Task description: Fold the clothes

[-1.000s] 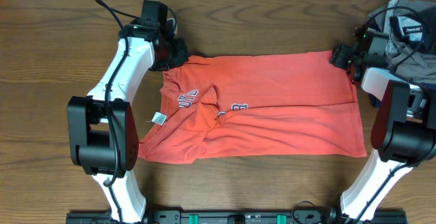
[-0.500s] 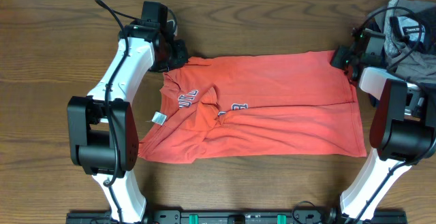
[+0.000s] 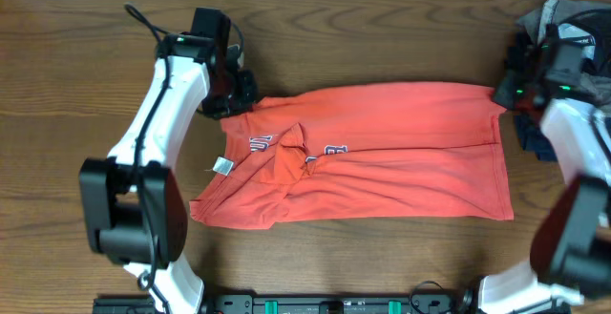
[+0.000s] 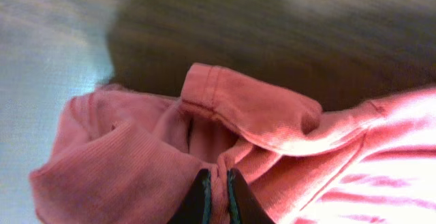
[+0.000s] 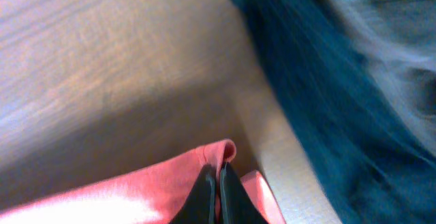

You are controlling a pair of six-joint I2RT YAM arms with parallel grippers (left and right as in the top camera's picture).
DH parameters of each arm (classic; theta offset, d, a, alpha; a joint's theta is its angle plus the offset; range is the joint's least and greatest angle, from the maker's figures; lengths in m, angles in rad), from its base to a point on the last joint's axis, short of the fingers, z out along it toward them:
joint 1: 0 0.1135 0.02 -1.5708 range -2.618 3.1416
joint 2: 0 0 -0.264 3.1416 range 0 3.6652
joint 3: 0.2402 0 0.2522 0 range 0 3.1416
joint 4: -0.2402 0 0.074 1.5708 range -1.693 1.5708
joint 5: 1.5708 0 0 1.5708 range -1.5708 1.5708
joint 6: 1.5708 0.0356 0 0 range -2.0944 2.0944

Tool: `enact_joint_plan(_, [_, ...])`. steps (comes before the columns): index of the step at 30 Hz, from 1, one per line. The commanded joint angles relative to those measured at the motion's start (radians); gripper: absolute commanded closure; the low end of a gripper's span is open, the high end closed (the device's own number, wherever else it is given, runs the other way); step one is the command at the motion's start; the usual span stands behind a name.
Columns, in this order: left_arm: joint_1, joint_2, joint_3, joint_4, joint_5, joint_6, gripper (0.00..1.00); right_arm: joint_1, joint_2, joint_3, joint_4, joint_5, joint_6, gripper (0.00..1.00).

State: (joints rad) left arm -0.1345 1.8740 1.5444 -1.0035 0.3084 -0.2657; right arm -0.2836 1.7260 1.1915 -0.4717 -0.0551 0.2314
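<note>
Together, the left gripper [image 3: 241,94] and right gripper [image 3: 502,93] are each pinching a far corner of the coral-red T-shirt [image 3: 382,152], jaws clamped tight on the cloth.

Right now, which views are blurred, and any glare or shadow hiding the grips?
Overhead: right arm blurred, evenly lit, T-shirt clear. Left wrist: table smeared, washed-out patch at left, left gripper pinch readable. Right wrist: heavy blur on the dark garments, shadow on the table, right gripper pinch visible.

Coral-red T-shirt [image 3: 382,152]: spread lengthwise across the desk [image 3: 363,37], lettering up, left end rumpled, both far corners raised.
</note>
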Motion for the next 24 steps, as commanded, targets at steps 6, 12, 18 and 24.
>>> enact_joint_plan(6, [0.001,-0.034,-0.003,-0.274,-0.006,-0.004,0.94,-0.039,-0.173,0.002,-0.396,0.202,0.007,0.99])
enact_joint_plan(12, [-0.001,-0.034,-0.016,-0.369,-0.007,0.021,0.94,-0.041,-0.166,-0.011,-0.531,0.230,0.007,0.99])
enact_joint_plan(18, [-0.001,-0.032,-0.096,-0.293,-0.014,0.021,0.94,-0.041,-0.166,-0.011,-0.578,0.232,0.007,0.99])
enact_joint_plan(24, [-0.001,-0.032,-0.186,-0.206,-0.014,0.021,0.91,-0.041,-0.166,-0.011,-0.623,0.279,0.007,0.99])
